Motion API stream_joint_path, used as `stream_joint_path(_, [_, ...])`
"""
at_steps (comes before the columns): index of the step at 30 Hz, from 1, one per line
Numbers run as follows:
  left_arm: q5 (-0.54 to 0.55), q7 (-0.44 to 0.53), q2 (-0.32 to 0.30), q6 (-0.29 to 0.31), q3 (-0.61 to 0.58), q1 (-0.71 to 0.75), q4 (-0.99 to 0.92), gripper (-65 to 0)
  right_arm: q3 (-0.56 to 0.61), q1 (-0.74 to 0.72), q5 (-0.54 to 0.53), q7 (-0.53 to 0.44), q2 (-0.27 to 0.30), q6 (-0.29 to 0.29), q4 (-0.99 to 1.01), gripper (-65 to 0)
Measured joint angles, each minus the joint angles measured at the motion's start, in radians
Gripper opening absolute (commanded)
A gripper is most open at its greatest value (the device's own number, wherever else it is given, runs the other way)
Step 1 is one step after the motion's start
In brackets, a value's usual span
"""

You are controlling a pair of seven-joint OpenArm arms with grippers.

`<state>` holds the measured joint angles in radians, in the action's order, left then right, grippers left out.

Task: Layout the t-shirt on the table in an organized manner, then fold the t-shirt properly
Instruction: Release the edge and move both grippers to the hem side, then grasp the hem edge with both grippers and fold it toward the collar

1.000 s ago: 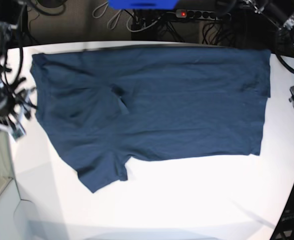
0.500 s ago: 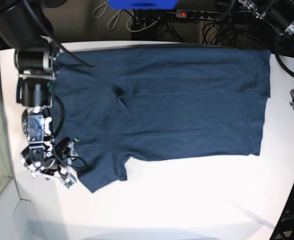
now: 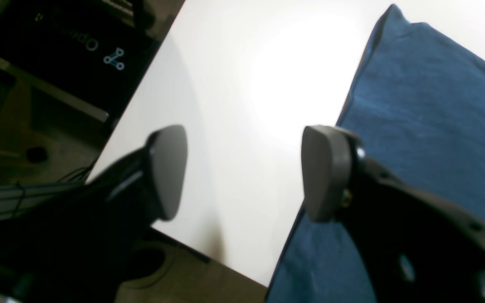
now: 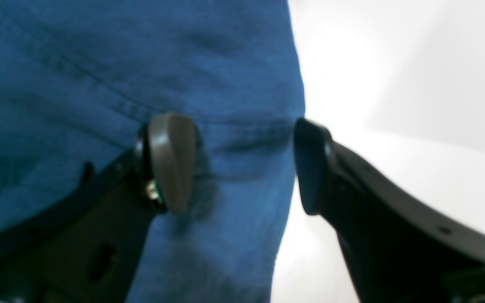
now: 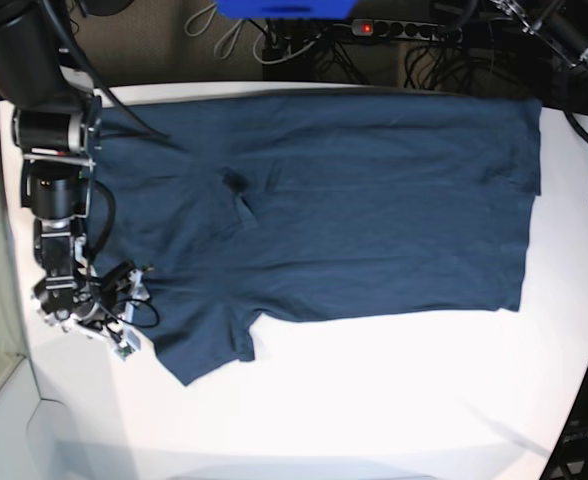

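T-shirt (image 5: 314,205) spread flat on table (image 5: 374,400); right gripper (image 4: 242,162) open, reaching down over sleeve edge at frame left; left gripper (image 3: 242,172) open at right edge.

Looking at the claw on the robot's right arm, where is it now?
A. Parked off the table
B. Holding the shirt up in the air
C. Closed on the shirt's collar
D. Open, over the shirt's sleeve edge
D: the right gripper has its jaws spread, straddling the t-shirt's sleeve edge on the table.
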<state>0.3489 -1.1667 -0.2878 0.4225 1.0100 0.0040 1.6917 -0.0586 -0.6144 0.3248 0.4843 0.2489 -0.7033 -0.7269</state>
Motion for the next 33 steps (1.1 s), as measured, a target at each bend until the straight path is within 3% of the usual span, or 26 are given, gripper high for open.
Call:
stream_joint_path(5, [-0.011,-0.004,0.003,-0.003,-0.003,-0.052,-0.095,-23.8,-0.006,0.036,-0.027,-0.038,0.000,0.009,-0.007,-27.7])
stream_joint_path(8, [-0.095,0.012,0.002,0.005,-0.005,-0.149,-0.206,-23.7,-0.006,0.050,-0.034,-0.059,-0.003,0.011,-0.012,-33.9])
stream_joint_path(17, [-0.340,0.282,0.007,-0.003,-0.311,-0.356,-0.570,-23.6,-0.002,0.078,-0.060,-0.092,-0.016,0.011,-0.016,-56.1])
stream_joint_path(20, [-0.460,0.350,0.007,-0.006,-0.359,-0.454,-0.784,-23.6,0.001,0.080,-0.065,-0.097,-0.017,0.010,-0.017,-61.9])
stream_joint_path(22, [-0.482,0.422,0.006,-0.006,-0.358,-0.505,-0.917,-23.6,0.001,0.080,-0.063,-0.095,-0.017,0.009,-0.017,-64.8])
stream_joint_path(24, [-0.493,0.518,0.003,-0.007,-0.358,-0.529,-1.001,-23.6,0.001,0.080,-0.056,-0.092,-0.019,0.009,-0.017,-65.0])
stream_joint_path(28, [-0.502,0.613,-0.005,-0.007,-0.365,-0.539,-1.052,-23.6,0.001,0.089,-0.061,-0.102,-0.018,0.010,-0.018,-65.0])
stream_joint_path(33, [-0.502,0.649,-0.003,-0.008,-0.365,-0.551,-1.085,-23.8,0.001,0.092,-0.064,-0.105,-0.017,0.012,-0.018,-65.0])
